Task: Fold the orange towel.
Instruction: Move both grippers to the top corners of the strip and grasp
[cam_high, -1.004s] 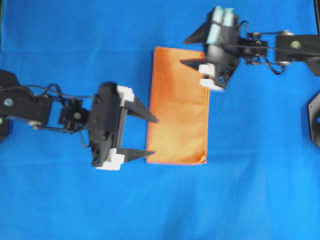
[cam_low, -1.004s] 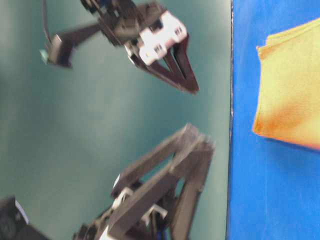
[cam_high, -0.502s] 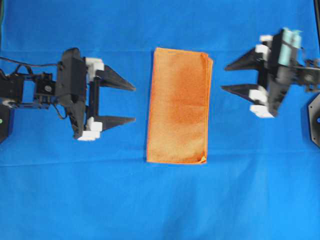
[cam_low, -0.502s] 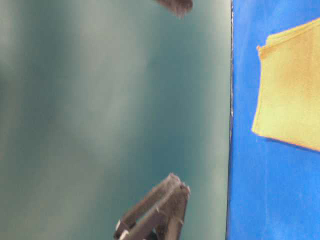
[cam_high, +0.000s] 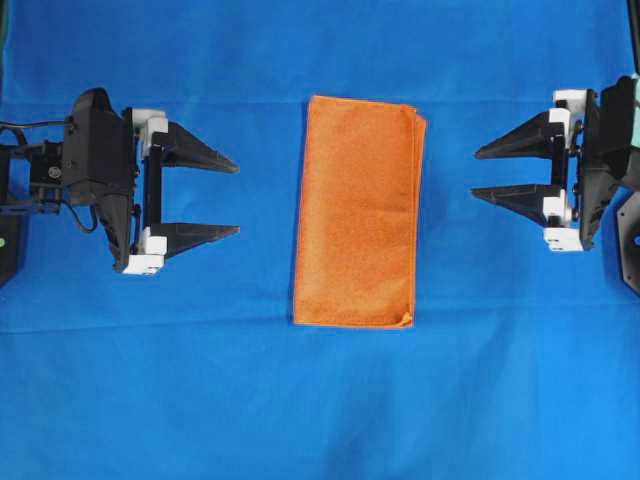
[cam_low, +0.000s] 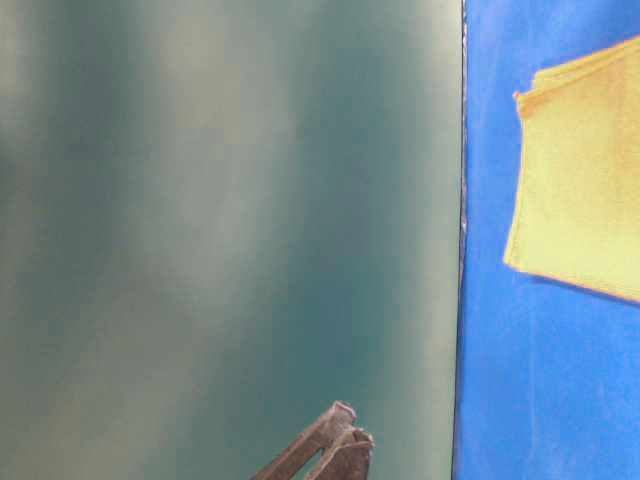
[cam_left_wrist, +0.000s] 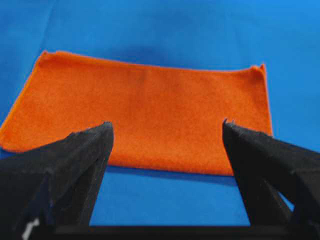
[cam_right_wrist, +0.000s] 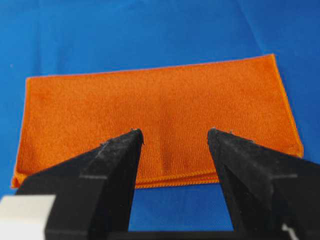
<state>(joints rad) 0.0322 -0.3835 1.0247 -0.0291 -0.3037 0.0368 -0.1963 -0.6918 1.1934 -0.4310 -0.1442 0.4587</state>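
The orange towel (cam_high: 356, 212) lies flat at the centre of the blue table cover (cam_high: 320, 400), folded into a tall narrow rectangle; from overhead I see stacked layer edges peeking out along its side toward 3 o'clock, near the top corner, but I cannot count the layers. My left gripper (cam_high: 205, 196) sits at 9 o'clock from the towel, well apart from it, fingers spread wide and pointing at it, holding nothing. My right gripper (cam_high: 510, 170) sits at 3 o'clock, also well apart, fingers likewise parted and empty; its arm is cut off by the frame edge, and only part of the left arm shows. In the left wrist view the towel (cam_left_wrist: 140, 112) fills the middle ground beyond the two dark, blurred fingertips (cam_left_wrist: 82, 150), with blue cover between them and the cloth. In the right wrist view the towel (cam_right_wrist: 155, 120) shows its layered edge at 6 o'clock, just past the fingertips (cam_right_wrist: 117, 155). The table-level view appears turned sideways and is mostly a hazy teal backdrop (cam_low: 220, 220); only a corner of the towel (cam_low: 580, 190), looking washed-out yellow there, appears at 3 o'clock, cut off by the frame, and a pair of dark finger tips (cam_low: 335, 450) pokes in at 6 o'clock, which gripper I cannot tell.
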